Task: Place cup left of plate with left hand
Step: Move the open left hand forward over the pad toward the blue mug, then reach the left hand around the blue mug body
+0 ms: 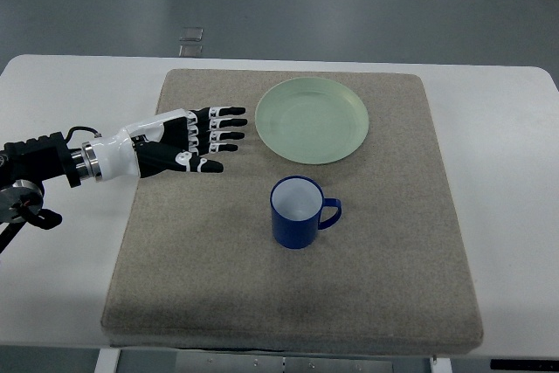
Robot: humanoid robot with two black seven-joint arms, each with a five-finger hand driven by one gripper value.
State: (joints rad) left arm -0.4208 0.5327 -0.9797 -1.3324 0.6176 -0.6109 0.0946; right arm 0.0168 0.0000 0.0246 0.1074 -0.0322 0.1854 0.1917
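- The cup (pixel 299 212), blue outside and white inside, stands upright on the beige mat (pixel 393 259), its handle pointing to the picture's right
- It sits near the mat's middle, just below the pale green plate (pixel 312 120) and a little left of the plate's centre, with a narrow strip of mat between the two
- The plate lies flat on the upper part of the mat
- The left hand (pixel 188 139) reaches in from the left edge over the mat's upper left part, fingers stretched out straight and slightly fanned toward the plate, holding nothing
- Its fingertips (pixel 236 122) stop just short of the plate's left rim; the cup is well apart from the hand, lower and to the right
- The mat rests on a white table (pixel 515 172)
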